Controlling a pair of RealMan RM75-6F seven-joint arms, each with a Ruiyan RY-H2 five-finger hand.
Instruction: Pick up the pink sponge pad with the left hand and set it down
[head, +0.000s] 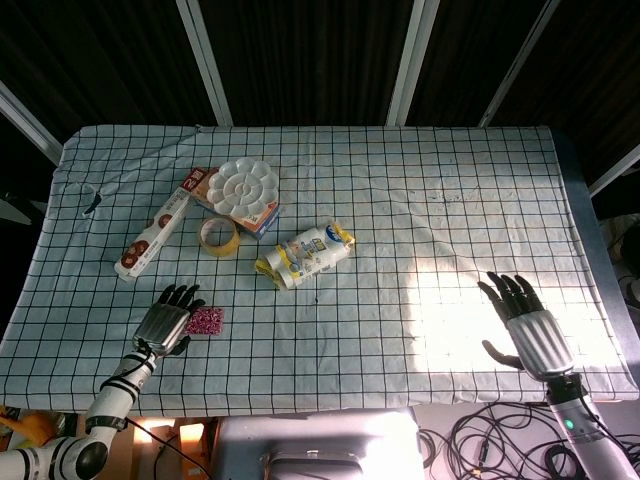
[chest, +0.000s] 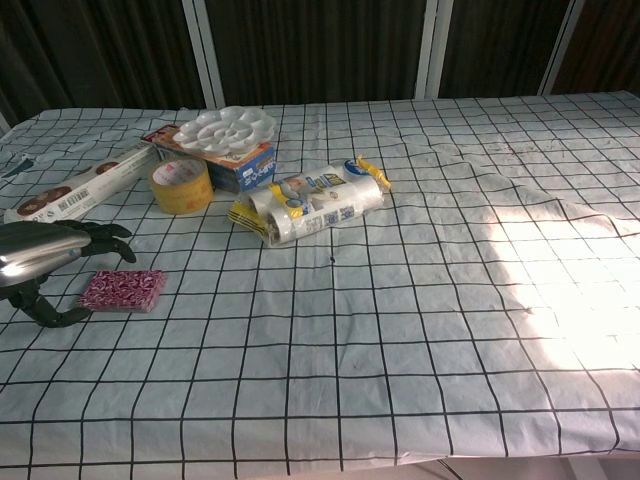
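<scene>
While the left hand (head: 168, 322) hovers with fingers spread just beside the sponge (chest: 122, 290), holding nothing, the pad lies flat on the table (head: 400, 200), so grasp, lift and placement all remain.

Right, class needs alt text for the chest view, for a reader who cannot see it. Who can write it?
A robot's left hand hovers, fingers apart, just left of a pink sponge pad lying flat on a checked tablecloth. Behind sit a tape roll, a long box, a white palette tray on a carton, and a wrapped packet.
</scene>
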